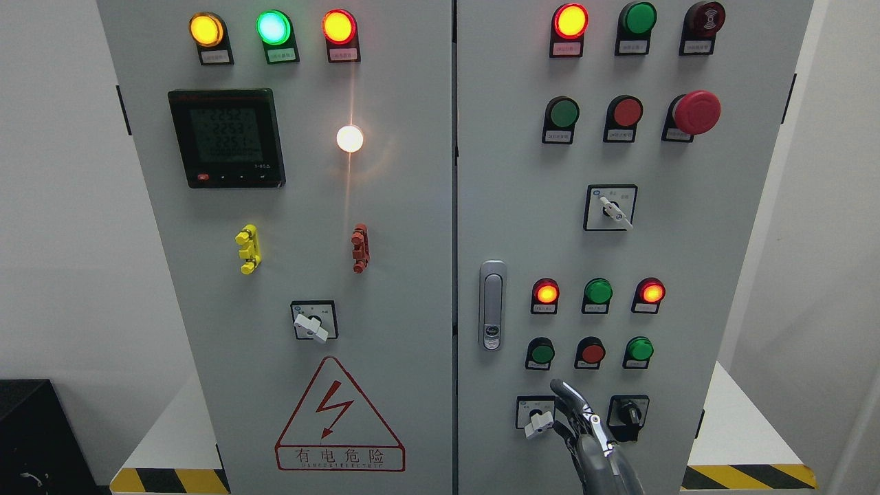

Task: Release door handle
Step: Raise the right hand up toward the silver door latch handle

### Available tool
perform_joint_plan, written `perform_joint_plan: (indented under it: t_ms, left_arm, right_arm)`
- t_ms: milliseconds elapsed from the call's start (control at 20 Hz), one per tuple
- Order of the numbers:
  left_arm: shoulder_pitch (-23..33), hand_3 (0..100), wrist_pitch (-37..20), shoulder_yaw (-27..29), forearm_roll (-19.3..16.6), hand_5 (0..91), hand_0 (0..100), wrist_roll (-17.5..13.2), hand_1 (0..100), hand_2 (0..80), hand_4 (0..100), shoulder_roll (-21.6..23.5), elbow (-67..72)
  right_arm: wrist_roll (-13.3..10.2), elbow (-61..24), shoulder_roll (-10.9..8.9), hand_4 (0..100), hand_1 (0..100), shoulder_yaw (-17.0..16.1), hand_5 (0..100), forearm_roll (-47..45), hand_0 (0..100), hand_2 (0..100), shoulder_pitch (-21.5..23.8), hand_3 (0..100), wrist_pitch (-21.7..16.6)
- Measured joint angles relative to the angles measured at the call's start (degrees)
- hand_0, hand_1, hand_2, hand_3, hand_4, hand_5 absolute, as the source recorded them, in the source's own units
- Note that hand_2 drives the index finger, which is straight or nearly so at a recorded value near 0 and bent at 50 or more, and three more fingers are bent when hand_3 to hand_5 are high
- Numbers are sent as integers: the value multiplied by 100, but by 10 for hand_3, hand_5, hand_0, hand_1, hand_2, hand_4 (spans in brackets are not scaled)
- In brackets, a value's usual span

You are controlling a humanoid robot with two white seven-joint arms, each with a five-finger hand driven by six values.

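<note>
The silver door handle (pixel 491 304) sits closed and flush in its recess on the left edge of the right cabinet door (pixel 715 275). My right hand (pixel 574 412) rises from the bottom edge, below and to the right of the handle and well apart from it. Its dark fingers (pixel 564 392) are loosely extended upward and hold nothing. They stand in front of the door's bottom row, between a white rotary switch (pixel 537 419) and a black rotary switch (pixel 627 414). My left arm does not show.
Both grey cabinet doors are shut, meeting at the seam (pixel 454 240). The right door carries lit and unlit lamps, push buttons and a red emergency stop (pixel 696 112). The left door has a meter (pixel 227 137), a selector switch (pixel 313 322) and a warning triangle (pixel 339 419).
</note>
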Motion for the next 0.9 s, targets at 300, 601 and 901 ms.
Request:
perform_joint_plan:
  t_ms: [300, 601, 901]
  left_arm:
    - [0, 0, 0, 0, -1, 0, 120, 0, 556, 0, 0, 0, 0]
    - [0, 0, 0, 0, -1, 0, 120, 0, 556, 0, 0, 0, 0]
    - [0, 0, 0, 0, 0, 0, 120, 0, 556, 0, 0, 0, 0]
  right_arm:
    - [0, 1, 5, 0, 68, 5, 0, 27, 335, 0, 0, 2, 29]
    - [-1, 6, 7, 514, 236, 73, 421, 888, 375, 0, 9, 432, 6]
    - [-213, 29, 7, 830, 307, 228, 856, 2090, 357, 0, -76, 767, -25]
